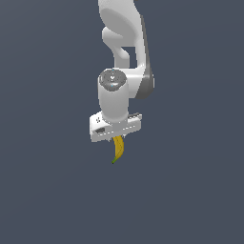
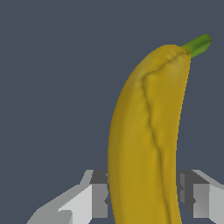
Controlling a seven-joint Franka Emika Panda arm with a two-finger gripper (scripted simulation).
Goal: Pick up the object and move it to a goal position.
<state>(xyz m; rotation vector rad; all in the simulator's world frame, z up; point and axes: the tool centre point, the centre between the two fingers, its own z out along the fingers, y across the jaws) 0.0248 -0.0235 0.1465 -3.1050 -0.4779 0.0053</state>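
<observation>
While the gripper is clamped on the banana, which lies crosswise, a swing could slip it loose.

banana in pincer, between fingers

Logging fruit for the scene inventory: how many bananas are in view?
1. The banana lies crosswise in the claw, stem tip pointing out to the front, its body between the fingers. Nothing suggests another hidden one.
</observation>
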